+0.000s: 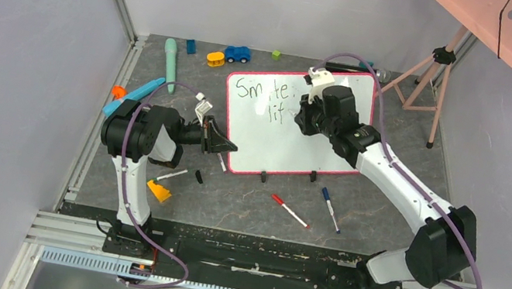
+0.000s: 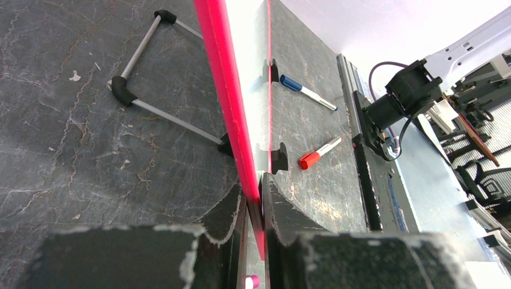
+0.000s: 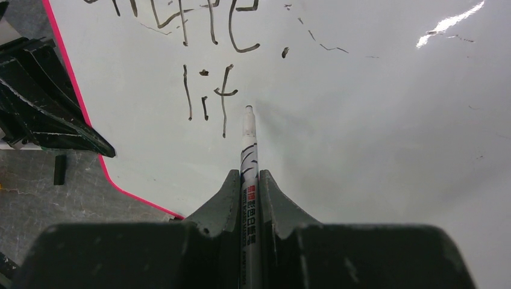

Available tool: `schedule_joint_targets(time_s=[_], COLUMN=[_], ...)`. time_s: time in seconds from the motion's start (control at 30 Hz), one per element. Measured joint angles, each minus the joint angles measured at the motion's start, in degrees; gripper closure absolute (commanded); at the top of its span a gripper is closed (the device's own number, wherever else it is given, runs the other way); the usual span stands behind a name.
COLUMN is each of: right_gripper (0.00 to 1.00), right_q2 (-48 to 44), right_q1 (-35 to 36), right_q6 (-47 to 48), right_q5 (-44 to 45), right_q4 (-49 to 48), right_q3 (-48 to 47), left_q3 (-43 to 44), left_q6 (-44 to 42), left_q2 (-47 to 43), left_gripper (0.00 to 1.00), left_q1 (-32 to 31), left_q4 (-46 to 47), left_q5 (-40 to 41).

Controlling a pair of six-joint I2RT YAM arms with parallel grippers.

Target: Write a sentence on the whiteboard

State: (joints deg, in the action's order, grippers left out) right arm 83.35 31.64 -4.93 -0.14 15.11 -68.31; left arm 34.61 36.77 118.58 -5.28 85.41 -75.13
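Observation:
The whiteboard stands tilted on its black feet mid-table, its pink-red frame seen edge-on in the left wrist view. My left gripper is shut on the frame at the board's lower left corner. My right gripper is shut on a white marker, whose tip sits at the board just right of the letters. The sentence shows a first line and, below it, "lif"; nothing is written after that yet.
A red marker and a blue marker lie in front of the board. A yellow piece, a teal tool and small toys lie left and behind. A pink tripod stands back right.

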Motion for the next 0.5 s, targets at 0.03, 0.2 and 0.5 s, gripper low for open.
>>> schedule_joint_targets(time_s=[0.03, 0.2, 0.5], right_gripper=[1.0, 1.0, 1.0], right_q2=[0.02, 0.09, 1.01], right_q1=[0.0, 0.0, 0.0], right_q6=[0.0, 0.0, 0.0], right_q5=[0.0, 0.0, 0.0], right_q4=[0.02, -0.02, -0.04], right_q3=[0.11, 0.2, 0.2], left_q3=[0.0, 0.0, 0.0], left_q6=[0.0, 0.0, 0.0], left_q2=[-0.02, 0.0, -0.02], left_gripper=[0.85, 0.85, 0.85], left_q1=[0.0, 0.0, 0.0], left_q4=[0.0, 0.0, -0.02], left_q5=[0.0, 0.0, 0.0])
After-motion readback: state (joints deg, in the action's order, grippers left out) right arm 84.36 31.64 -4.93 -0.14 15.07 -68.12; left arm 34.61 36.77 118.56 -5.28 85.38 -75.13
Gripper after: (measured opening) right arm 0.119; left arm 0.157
